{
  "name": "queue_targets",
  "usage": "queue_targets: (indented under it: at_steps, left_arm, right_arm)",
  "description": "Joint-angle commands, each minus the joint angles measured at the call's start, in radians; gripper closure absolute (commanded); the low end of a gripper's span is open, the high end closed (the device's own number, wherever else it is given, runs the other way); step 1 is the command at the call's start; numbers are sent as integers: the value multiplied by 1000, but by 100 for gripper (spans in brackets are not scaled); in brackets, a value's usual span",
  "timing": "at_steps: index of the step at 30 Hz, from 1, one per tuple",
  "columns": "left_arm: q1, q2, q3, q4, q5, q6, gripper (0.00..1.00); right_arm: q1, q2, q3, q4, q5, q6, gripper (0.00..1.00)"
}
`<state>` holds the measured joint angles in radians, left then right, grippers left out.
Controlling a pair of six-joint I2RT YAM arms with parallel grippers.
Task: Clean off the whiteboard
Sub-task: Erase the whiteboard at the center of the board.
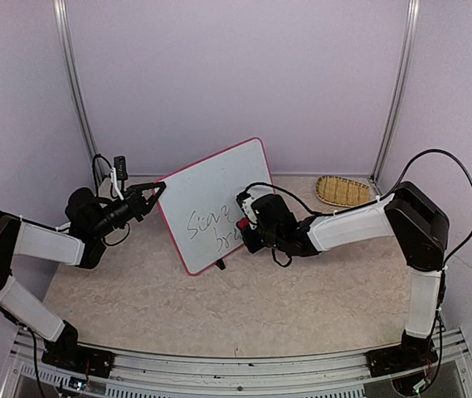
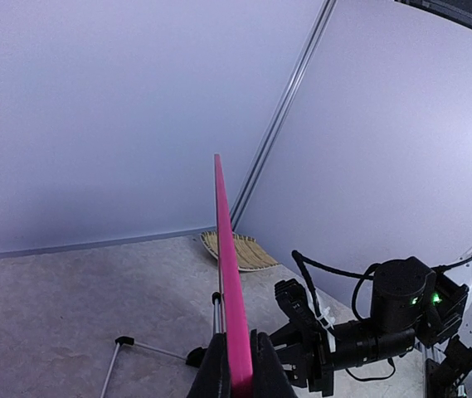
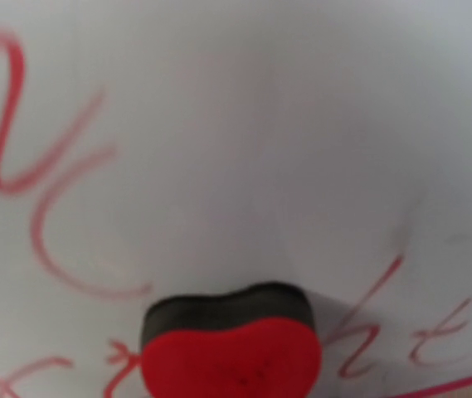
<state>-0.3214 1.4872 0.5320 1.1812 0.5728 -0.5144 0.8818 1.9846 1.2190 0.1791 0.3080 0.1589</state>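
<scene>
Left gripper (image 1: 158, 192) was clamped on the pink edge of the whiteboard (image 1: 211, 195), which stood mid-table. Right gripper (image 1: 246, 222) was closed on a red eraser (image 3: 231, 352), its black pad against the scrawl. A woven basket (image 1: 342, 191) lay well apart, far right.

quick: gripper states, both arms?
left gripper: closed, clamping the whiteboard by its pink frame.
right gripper: closed, holding the eraser, felt side at the whiteboard's face.
</scene>
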Motion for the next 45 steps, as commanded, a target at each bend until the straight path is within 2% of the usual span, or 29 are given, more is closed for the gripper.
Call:
queue_targets:
  at_steps: [1,8,26,31,45]
  left_arm:
    - [-30,16,3,-30,137,49,100]
    - [-30,17,3,-29,137,50,100]
    - [-30,19,4,-32,136,53,100]
    - [-30,18,4,-35,134,55,100]
    - [-31,19,5,-37,134,56,100]
  right_arm:
    - [12,8,-19,-8,-17,17,83]
    - [13,11,28,-10,-22,1,83]
    - [14,44,277,-66,-13,-76,82]
    - [15,53,254,-69,-17,-66,83]
    - [20,26,58,-14,-23,-4,83]
